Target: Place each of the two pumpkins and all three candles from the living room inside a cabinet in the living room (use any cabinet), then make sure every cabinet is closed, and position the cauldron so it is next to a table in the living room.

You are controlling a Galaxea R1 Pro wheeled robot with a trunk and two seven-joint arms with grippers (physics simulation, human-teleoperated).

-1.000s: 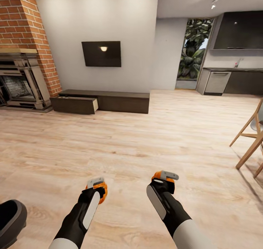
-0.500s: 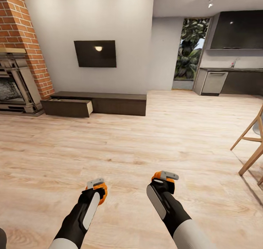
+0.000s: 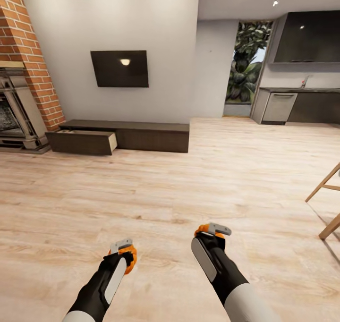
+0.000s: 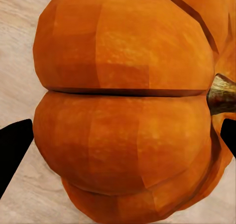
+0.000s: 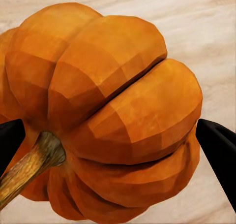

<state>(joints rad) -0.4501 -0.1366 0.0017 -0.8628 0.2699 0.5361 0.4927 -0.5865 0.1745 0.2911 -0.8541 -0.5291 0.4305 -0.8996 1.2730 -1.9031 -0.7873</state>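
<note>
Pumpkins sit clamped in both tools, left (image 3: 123, 252) and right (image 3: 211, 229); bare floor (image 3: 189, 180) stretches ahead to the cabinet (image 3: 141, 135), one drawer (image 3: 81, 141) open.

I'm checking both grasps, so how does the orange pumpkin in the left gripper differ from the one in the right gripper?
The left gripper's ribbed orange pumpkin shows its side, its stem at the frame edge. The right gripper's ribbed orange pumpkin shows more of its top, with a long brown stem. Both are clamped between dark fingers above the pale wood floor.
</note>
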